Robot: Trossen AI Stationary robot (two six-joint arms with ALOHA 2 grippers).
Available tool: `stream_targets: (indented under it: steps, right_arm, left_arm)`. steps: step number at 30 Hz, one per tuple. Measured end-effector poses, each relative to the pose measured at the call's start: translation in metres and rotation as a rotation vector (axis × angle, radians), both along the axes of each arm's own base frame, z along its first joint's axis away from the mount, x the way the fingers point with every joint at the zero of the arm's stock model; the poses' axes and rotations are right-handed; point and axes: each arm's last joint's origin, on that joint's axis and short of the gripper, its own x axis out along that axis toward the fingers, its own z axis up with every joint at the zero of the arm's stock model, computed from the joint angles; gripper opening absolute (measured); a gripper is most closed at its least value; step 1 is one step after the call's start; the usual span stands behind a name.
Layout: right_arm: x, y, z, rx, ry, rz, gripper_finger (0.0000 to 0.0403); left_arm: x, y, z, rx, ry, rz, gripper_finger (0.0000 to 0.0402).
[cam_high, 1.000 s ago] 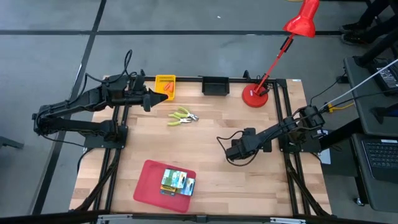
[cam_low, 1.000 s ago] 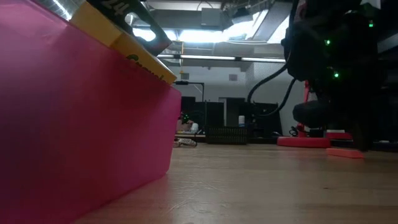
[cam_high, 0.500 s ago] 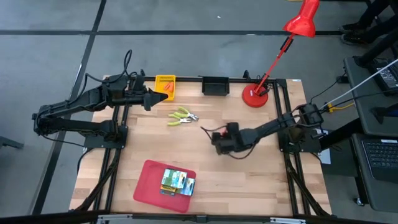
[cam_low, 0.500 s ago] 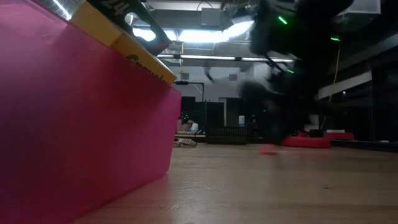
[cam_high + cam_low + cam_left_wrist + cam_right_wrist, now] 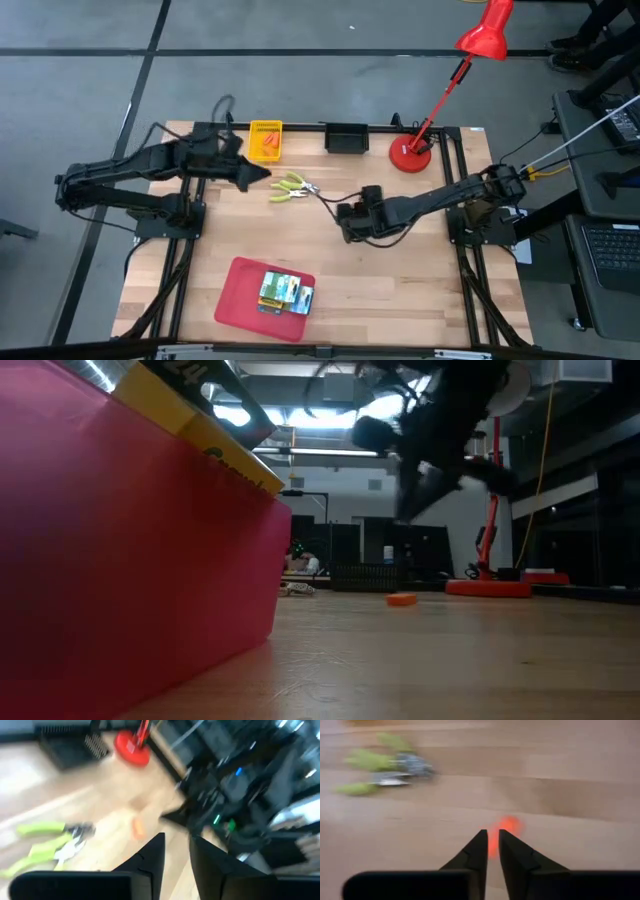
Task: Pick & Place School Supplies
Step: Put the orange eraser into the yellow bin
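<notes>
Right end effector (image 5: 490, 847) slightly parted, hovering low over orange piece (image 5: 502, 831) lying loose mid-table (image 5: 420, 280); left end effector (image 5: 176, 851) narrowly spread, empty, above yellow-green implements (image 5: 291, 187); crayon boxes (image 5: 285, 292) resting in red tray (image 5: 240, 300).

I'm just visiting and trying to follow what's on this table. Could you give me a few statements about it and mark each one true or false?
1. The red tray holds green-and-yellow boxes. True.
2. The red lamp stands inside the tray. False: it stands at the table's far edge, away from the tray.
3. A small orange piece lies loose on the wood. True.
4. The green-handled tools are held by the right gripper. False: they lie on the table, untouched.
</notes>
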Motion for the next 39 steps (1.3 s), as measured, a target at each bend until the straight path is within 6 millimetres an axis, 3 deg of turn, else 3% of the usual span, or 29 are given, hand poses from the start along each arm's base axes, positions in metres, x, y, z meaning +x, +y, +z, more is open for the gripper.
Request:
stream_targets:
  steps: [2,7,10,13,16,18,28,39]
  right_arm:
    - [-0.014,0.004,0.004,0.008,0.038,-0.056,0.0065]
    - [-0.032,0.027,0.025,0.008,-0.096,-0.076,0.0107]
    - [-0.041,0.030,0.014,0.080,-0.070,-0.145,0.0112]
    - [-0.039,0.023,-0.001,0.161,-0.075,-0.162,0.0089]
    - [-0.033,0.013,-0.012,0.188,-0.109,-0.142,0.0028]
    - [-0.029,0.006,-0.014,0.188,-0.116,-0.141,0.0011]
    - [-0.008,-0.031,-0.013,0.189,-0.160,-0.071,0.0035]
    - [0.006,-0.031,-0.048,0.296,-0.082,-0.055,0.0028]
  left_arm:
    - [0.011,-0.004,-0.009,-0.010,0.072,-0.035,0.0101]
    - [0.048,-0.017,-0.033,0.010,0.193,-0.110,0.0140]
    - [0.065,-0.023,-0.039,0.033,0.176,-0.105,0.0156]
    - [0.072,-0.024,-0.038,0.039,0.134,-0.100,0.0165]
    - [0.072,-0.024,-0.037,0.032,0.125,-0.103,0.0166]
    - [0.069,-0.023,-0.036,0.024,0.127,-0.112,0.0163]
    - [0.056,-0.023,-0.024,0.027,0.080,-0.108,0.0164]
    - [0.041,-0.024,-0.016,0.052,0.056,-0.102,0.0160]
